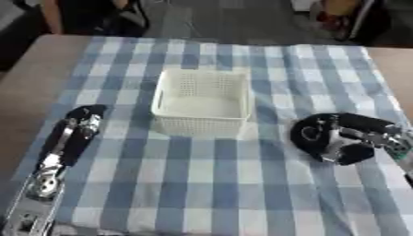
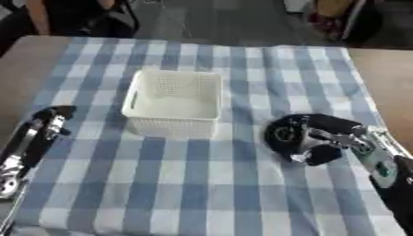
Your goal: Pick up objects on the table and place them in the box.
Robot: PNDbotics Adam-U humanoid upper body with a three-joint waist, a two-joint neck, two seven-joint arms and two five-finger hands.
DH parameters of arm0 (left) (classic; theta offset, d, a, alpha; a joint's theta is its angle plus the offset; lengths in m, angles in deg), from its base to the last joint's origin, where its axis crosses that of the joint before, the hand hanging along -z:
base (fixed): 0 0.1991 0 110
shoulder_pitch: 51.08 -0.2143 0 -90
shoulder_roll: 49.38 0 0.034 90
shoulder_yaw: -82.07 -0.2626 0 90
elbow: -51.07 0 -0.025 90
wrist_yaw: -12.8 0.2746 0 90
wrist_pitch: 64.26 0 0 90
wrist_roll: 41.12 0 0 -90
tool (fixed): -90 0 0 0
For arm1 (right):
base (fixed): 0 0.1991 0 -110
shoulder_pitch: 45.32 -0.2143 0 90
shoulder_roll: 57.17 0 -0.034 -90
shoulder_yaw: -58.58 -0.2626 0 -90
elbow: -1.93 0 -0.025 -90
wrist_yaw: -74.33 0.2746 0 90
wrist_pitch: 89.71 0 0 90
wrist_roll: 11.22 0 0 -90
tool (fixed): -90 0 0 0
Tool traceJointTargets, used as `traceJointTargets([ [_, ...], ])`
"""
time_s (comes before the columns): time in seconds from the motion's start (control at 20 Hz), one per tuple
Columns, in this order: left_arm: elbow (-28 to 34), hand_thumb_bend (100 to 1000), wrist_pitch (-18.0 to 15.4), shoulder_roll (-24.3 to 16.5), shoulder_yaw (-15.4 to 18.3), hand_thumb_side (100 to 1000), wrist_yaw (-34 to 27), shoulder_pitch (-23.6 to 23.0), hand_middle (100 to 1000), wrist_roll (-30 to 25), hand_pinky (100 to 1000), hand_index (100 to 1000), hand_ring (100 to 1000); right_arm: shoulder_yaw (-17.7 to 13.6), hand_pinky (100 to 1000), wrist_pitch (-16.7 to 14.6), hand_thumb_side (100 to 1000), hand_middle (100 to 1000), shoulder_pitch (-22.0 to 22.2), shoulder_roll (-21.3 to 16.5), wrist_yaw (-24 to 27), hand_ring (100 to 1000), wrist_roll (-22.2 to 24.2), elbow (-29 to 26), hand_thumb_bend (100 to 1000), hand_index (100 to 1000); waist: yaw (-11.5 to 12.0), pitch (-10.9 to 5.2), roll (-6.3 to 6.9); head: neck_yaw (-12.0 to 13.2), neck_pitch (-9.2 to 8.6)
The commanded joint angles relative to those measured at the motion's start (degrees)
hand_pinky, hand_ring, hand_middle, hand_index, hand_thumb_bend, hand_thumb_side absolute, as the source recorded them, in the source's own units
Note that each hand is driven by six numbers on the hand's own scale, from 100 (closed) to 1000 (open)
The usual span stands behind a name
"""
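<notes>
Basket (image 1: 201, 100), white, perforated walls, sits mid-table on blue-and-white checked cloth (image 1: 202, 184); inside looks bare, floor hard to read. Left hand (image 1: 80, 126) hovers above cloth left of basket, fingers stretched out straight, holding nothing; forearm cut off at lower left corner. Right hand (image 2: 310, 133) on cloth right of basket, well apart from it, fingers curled inward; dark mass blurs with own shadow, cannot tell whether the object at the fingers sits inside grasp. Wrist runs off right edge. Round black object discernible on cloth at right hand's fingers.
</notes>
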Motion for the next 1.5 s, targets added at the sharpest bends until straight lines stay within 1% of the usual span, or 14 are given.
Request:
traceJointTargets([
  [0.05,0.7,276,-0.1,-1.0,0.0,1000,0.3,0.5,792,-0.1,634,825,784,-0.6,1000,0.2,661,934,-1.0,-0.6,-1.0,977,-1.1,-0.2,294,719,0.1,-0.66,0.04,-0.3,0.05],
  [0.25,0.7,277,-0.1,-1.0,0.1,1000,0.3,0.5,791,-0.1,634,825,784,-0.7,1000,0.6,626,914,-1.4,-0.1,-2.9,961,-4.1,-0.7,239,681,0.1,-0.68,0.06,-0.3,0.05],
  [0.35,0.7,277,-0.1,-1.0,0.1,1000,0.3,0.4,791,-0.1,634,825,784,-0.7,1000,0.6,628,915,-1.5,0.1,-3.9,961,-5.6,-0.9,241,682,0.2,-0.69,0.05,-0.3,0.05],
  [0.4,0.7,277,-0.1,-1.0,0.1,1000,0.4,0.4,791,-0.1,634,825,784,-0.7,1000,0.6,596,903,-1.6,0.1,-4.4,952,-6.3,-1.0,206,656,0.2,-0.70,0.04,-0.3,0.05],
  [0.8,0.7,277,-0.1,-1.0,0.1,1000,0.4,0.4,791,-0.1,634,825,784,-0.5,1000,-0.6,595,899,-1.8,0.1,-9.7,953,-11.0,-3.1,202,640,0.2,-0.70,0.01,-0.3,0.05],
  [0.95,0.7,278,-0.1,-1.0,0.1,1000,0.4,0.4,791,-0.1,634,825,784,-0.4,1000,-1.4,624,906,-1.0,-0.6,-10.9,959,-11.8,-4.0,245,663,0.2,-0.70,-0.01,-0.2,0.05],
  [1.0,0.7,278,-0.1,-1.0,0.1,1000,0.4,0.4,791,-0.1,635,825,784,-0.4,1000,-1.6,638,909,-0.8,-0.8,-11.1,961,-11.7,-4.3,275,673,0.2,-0.71,-0.01,-0.2,0.05],
  [1.05,0.7,277,-0.1,-1.0,0.1,1000,0.4,0.4,791,-0.1,635,825,784,-0.3,1000,-1.9,642,910,-0.6,-0.9,-11.1,962,-11.5,-4.4,282,674,0.2,-0.72,-0.01,-0.2,0.05],
  [1.3,0.7,278,-0.1,-1.1,0.2,1000,0.4,0.3,791,0.0,635,824,784,0.2,1000,-3.1,672,922,-0.5,-1.3,-10.3,972,-9.3,-3.8,356,698,0.1,-0.76,-0.06,-0.1,0.05],
  [1.5,0.6,277,-0.1,-1.1,0.2,1000,0.4,0.3,791,0.0,635,824,784,0.3,1000,-3.9,680,930,-0.6,-1.7,-9.8,981,-7.1,-3.6,390,710,0.1,-0.77,-0.08,0.0,0.05],
])
